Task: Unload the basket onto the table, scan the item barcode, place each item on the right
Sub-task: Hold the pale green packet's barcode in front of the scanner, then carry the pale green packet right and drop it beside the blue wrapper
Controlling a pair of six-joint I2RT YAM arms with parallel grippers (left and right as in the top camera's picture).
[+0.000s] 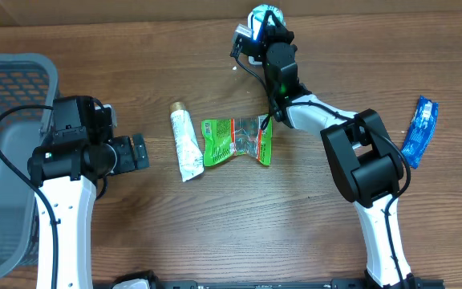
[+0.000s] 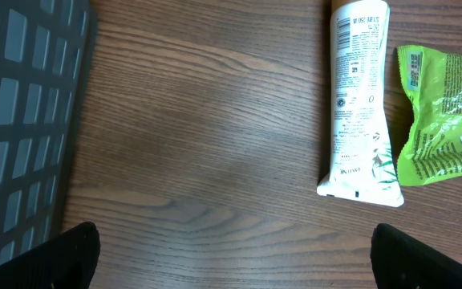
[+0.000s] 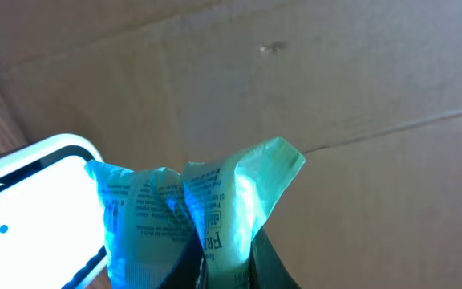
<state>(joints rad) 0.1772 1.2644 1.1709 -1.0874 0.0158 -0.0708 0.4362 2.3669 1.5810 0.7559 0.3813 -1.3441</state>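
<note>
My right gripper (image 1: 263, 28) reaches to the far edge of the table and is shut on a crumpled teal packet (image 1: 263, 16). In the right wrist view the teal packet (image 3: 215, 201) is pinched between the dark fingers (image 3: 275, 265) of the right gripper (image 3: 231, 269), its printed side facing the camera. A white, brightly lit scanner (image 3: 30, 193) sits just left of it; from overhead the scanner (image 1: 242, 36) lies beside the packet. My left gripper (image 1: 139, 151) hovers open over bare wood, left of the other items, with nothing between its fingers (image 2: 74, 257).
A white tube (image 1: 184, 144) (image 2: 359, 96) and a green snack bag (image 1: 237, 138) (image 2: 443, 112) lie mid-table. A blue packet (image 1: 420, 128) lies at the right. A grey mesh basket (image 1: 6, 72) (image 2: 22, 120) stands at the left edge. Cardboard walls rise behind the table.
</note>
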